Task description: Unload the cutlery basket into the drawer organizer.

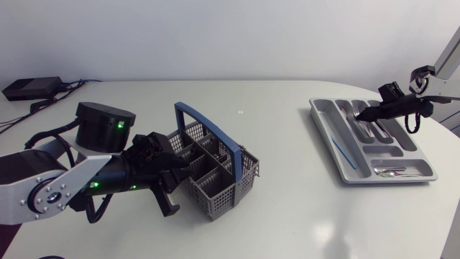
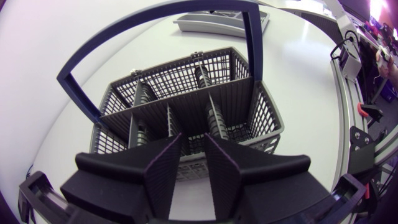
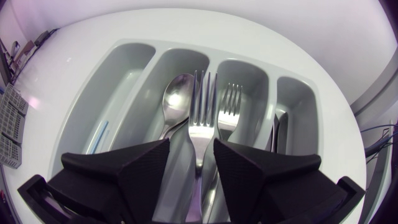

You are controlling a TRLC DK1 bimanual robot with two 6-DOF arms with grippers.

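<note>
1. A white surface [image 1: 287,216] carries everything; our left arm comes in on one side and our right arm on the other.
2. The grey mesh basket [image 1: 215,169] stands upright near the middle, its blue handle [image 1: 205,133] raised over it.
3. Our left fingers [image 2: 158,174] are spread apart right at the basket's near wall, gripping nothing.
4. The grey tray [image 1: 327,137] lies well apart from the basket, on our right.
5. Our right fingers [image 3: 146,165] hover over the tray, open around the handle of a fork [image 3: 201,118] whose tines point ahead, above a divider.
6. A spoon [image 3: 176,99] lies in the compartment beside that divider, and a second fork [image 3: 231,102] in the next one.
7. A thin blue stick [image 3: 99,132] rests in the outer compartment.
</note>
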